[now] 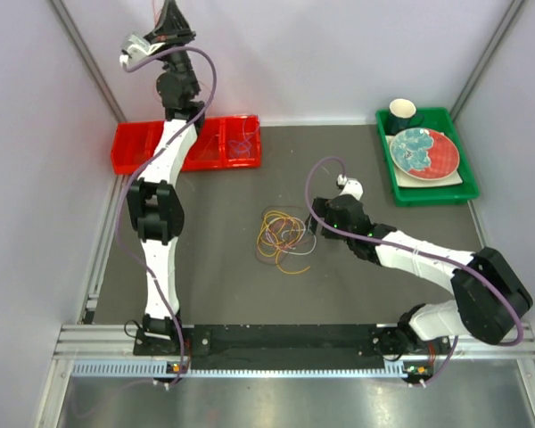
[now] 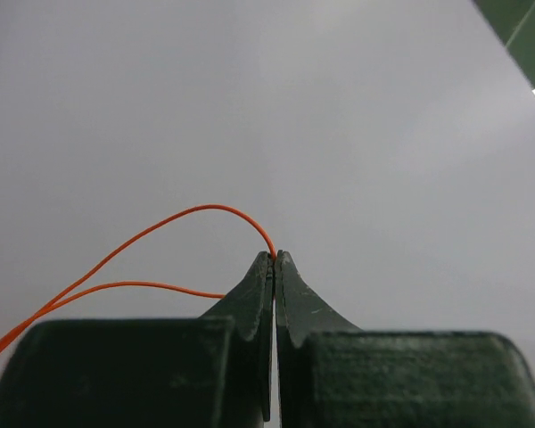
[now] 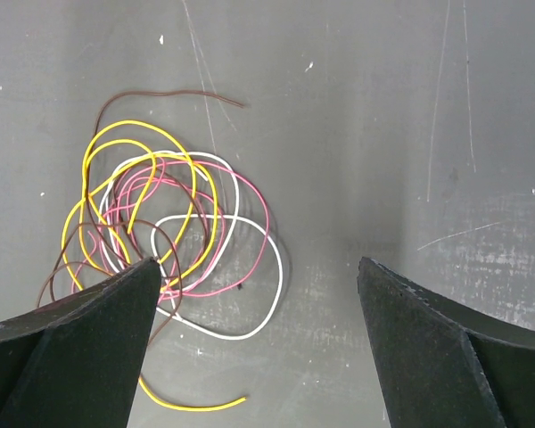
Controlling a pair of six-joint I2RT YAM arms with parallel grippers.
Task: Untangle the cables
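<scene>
The right hand (image 3: 257, 267) hangs spread wide just above the grey surface (image 3: 410, 134), nothing between its fingers. In its wrist view the tangle of cables (image 3: 174, 217) lies toward 10 o'clock, with yellow, white, pink and brown loops piled across one another. The nearest loops run under the finger (image 3: 80, 348) on that side, and the opposite finger has only bare surface before it. From overhead the same tangle (image 1: 283, 234) sits at about 8 o'clock from the right hand (image 1: 325, 217), just beside it. A loose yellow end trails out of the heap toward 6 o'clock.

The left hand (image 2: 275, 254) is pinched tight on an orange cable (image 2: 187, 211), which arcs away toward 9 o'clock. That hand (image 1: 169, 18) is held high at 11 o'clock in the overhead view, above the red tray (image 1: 134, 147) and well apart from the heap.

The right hand is clearly the nearer, and any grasp would seem to call for a shift toward the heap's side.
</scene>
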